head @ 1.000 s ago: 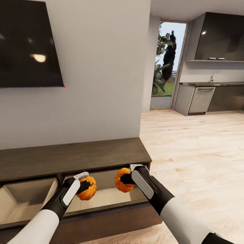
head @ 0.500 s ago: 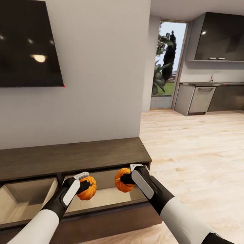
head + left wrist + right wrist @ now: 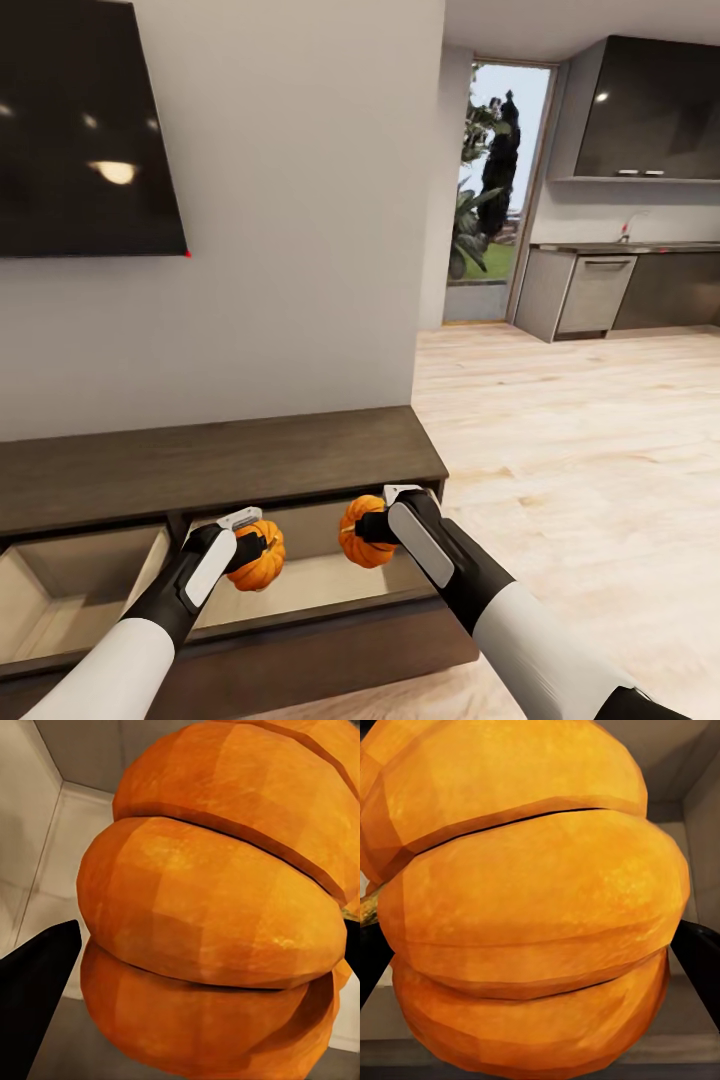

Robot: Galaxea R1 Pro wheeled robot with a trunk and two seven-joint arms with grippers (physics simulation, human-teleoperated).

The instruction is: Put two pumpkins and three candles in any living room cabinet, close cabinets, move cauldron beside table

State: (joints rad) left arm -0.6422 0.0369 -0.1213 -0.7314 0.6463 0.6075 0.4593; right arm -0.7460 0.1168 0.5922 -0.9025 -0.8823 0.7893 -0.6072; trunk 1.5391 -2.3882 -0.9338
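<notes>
Currently, upper left of the head view: dark TV (image 3: 85,130) on the grey wall. Lower left: low brown cabinet (image 3: 220,465) with two drawers pulled open, pale insides. Left gripper (image 3: 252,549) is clamped on the left pumpkin (image 3: 262,557), held over the right-hand open drawer (image 3: 310,585); wrist view puts the same pumpkin (image 3: 217,915) between dark fingers (image 3: 37,997). Just right of it, the right gripper (image 3: 362,528) grips the right pumpkin (image 3: 362,533) above that drawer too, near its right wall. Far right: kitchen units (image 3: 620,290) across the wood floor.
</notes>
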